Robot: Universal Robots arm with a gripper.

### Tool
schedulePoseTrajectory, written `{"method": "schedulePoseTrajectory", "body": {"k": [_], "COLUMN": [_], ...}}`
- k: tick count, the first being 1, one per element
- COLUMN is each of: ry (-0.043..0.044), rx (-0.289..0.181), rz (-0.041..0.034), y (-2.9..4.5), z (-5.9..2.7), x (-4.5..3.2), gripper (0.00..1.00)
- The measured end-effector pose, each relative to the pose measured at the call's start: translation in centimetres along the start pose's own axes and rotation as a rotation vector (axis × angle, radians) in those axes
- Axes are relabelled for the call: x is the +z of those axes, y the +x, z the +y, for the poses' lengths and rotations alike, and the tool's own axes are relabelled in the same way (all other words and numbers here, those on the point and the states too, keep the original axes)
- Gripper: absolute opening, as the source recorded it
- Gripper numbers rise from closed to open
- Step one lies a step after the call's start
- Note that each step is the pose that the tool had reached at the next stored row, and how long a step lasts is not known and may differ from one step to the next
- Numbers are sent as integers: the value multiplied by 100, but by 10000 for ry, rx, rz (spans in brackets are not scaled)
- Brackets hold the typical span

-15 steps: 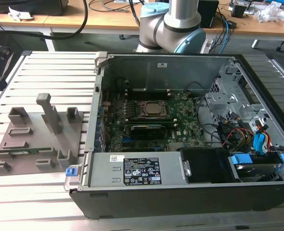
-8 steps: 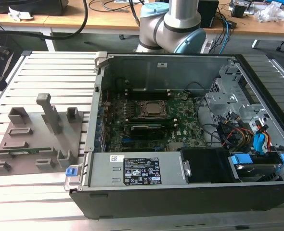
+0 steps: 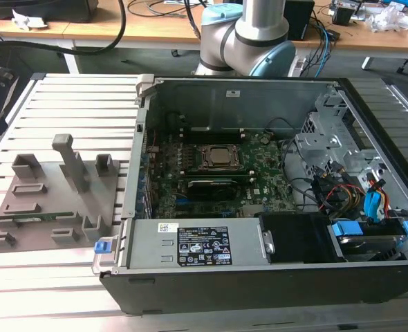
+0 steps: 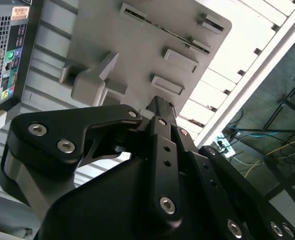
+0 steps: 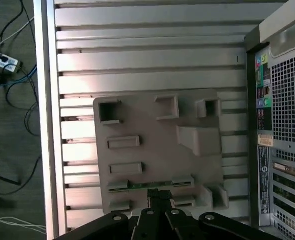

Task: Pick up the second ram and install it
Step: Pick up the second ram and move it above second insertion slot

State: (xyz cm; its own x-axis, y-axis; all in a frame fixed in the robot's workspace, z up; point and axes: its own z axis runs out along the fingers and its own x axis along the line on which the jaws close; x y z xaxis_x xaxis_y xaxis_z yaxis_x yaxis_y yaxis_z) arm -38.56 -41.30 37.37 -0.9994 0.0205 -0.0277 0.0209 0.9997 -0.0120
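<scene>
The second ram [image 3: 38,218] is a thin green stick lying in a holder near the front edge of the grey fixture plate [image 3: 52,200], at the exterior view's left. In the first wrist view the ram [image 5: 137,186] runs across the plate just beyond my black gripper [image 5: 160,194]. In the second wrist view the gripper [image 4: 160,104] hangs well above the plate, with the ram [image 4: 170,32] farther off. The fingers are drawn together, shut on nothing. The open computer case [image 3: 259,90] holds the green motherboard [image 3: 259,173] and its CPU socket [image 3: 216,158].
A dark stick [image 3: 214,182] stands in a slot just in front of the CPU socket. Upright grey blocks [image 3: 69,159] rise from the fixture plate. The power supply [image 3: 197,245] and drive cage [image 3: 328,138] line the case. The ribbed metal table [image 3: 79,97] ends near cables on the floor [image 5: 7,65].
</scene>
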Motion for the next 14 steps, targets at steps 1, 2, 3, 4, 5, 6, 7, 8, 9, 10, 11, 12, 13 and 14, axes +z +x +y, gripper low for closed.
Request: {"method": "schedulePoseTrajectory", "body": {"k": [1, 2, 3, 4, 5, 6, 7, 8, 9, 10, 11, 12, 13, 14], "ry": [-12, -21, -29, -38, -49, -57, -60, -69, -74, -81, -84, -87, -91, -96], "rx": [-415, -781, -1069, -1364, -1772, -2041, -2178, -2491, -2687, -2925, -3051, -3150, -3292, -3463], "rz": [-4, -9, -12, -16, -20, -23, -25, -29, -32, -34, -36, -37, -39, -41], "y": [1, 0, 0, 0, 0, 0, 0, 0, 0, 0, 0, 0, 0, 0], "z": [0, 0, 0, -1, 0, -1, -1, -1, -1, -1, -1, -1, -1, -1], "x": [0, 0, -1, 0, 0, 0, 0, 0, 0, 0, 0, 0, 0, 0], "gripper": [10, 10, 10, 10, 10, 10, 10, 10, 10, 10, 10, 10, 10, 10]}}
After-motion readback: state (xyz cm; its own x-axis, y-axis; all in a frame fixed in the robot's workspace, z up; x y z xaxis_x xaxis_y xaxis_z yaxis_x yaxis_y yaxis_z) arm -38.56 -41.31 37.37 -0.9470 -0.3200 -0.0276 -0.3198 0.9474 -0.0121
